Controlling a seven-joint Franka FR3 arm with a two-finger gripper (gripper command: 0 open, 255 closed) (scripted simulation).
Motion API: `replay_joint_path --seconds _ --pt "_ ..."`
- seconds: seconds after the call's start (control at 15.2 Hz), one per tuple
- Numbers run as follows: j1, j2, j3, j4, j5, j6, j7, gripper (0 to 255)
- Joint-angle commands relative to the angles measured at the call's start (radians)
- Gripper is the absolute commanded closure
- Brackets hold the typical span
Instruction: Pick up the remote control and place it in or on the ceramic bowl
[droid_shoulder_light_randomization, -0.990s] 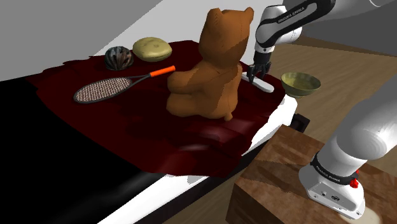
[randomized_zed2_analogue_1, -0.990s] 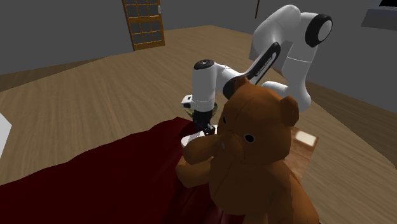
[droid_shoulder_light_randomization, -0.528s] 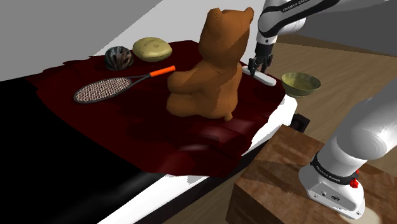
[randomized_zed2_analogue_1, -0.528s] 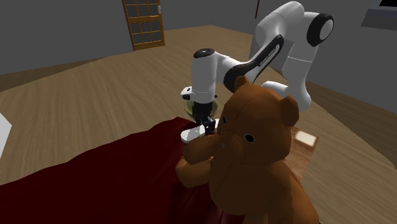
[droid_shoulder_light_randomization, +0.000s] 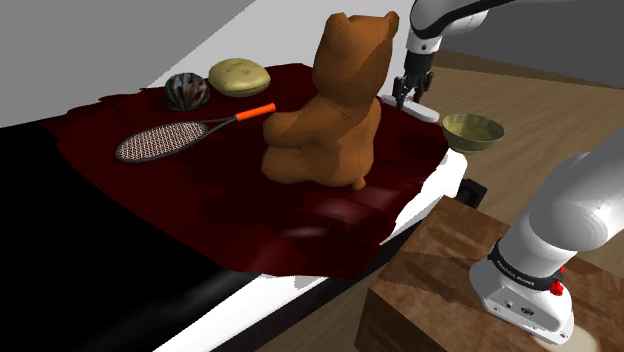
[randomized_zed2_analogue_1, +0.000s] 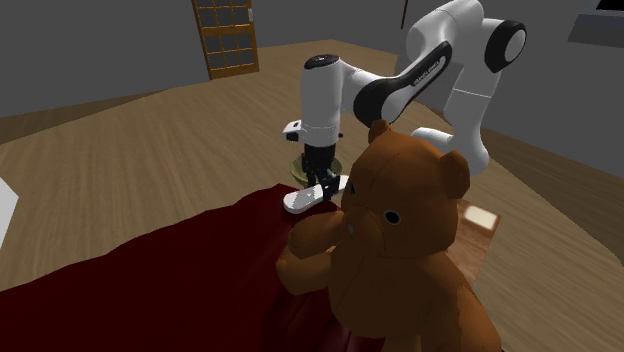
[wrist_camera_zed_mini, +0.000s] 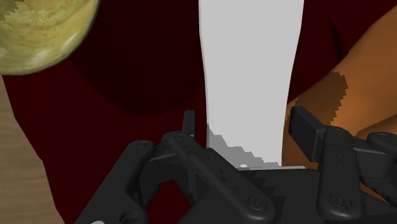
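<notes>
A flat white remote control hangs just above the dark red blanket, and my black gripper is shut around its middle. In the wrist view the remote runs straight out between the two fingers, which clasp its sides. An olive-yellow bowl sits at the bed's corner, to the shoulder view's right of the remote. The bowl lies off to one side of the gripper's line. From the second exterior view, the gripper holds the remote beside the teddy bear's head.
A big brown teddy bear sits close beside the gripper. A racket, a patterned ball and a yellowish round cushion lie farther back on the blanket. The wooden stand is at lower right.
The gripper has risen off the blanket with the remote clasped in it, and has shifted slightly away from the bear. Nothing else has moved.
</notes>
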Motion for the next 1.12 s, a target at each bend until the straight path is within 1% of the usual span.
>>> replay_joint_path --seconds 0.0,0.13,0.59,1.06 --pt "0.001 -0.004 0.002 0.021 0.0 -0.026 0.002 255" --pt "0.001 -0.008 0.003 0.036 -0.001 -0.044 0.002 255" --pt "-0.075 -0.125 -0.086 -0.052 -0.065 -0.064 -0.127 255" --pt "-0.153 -0.198 -0.189 -0.084 -0.133 -0.09 -0.274 255"
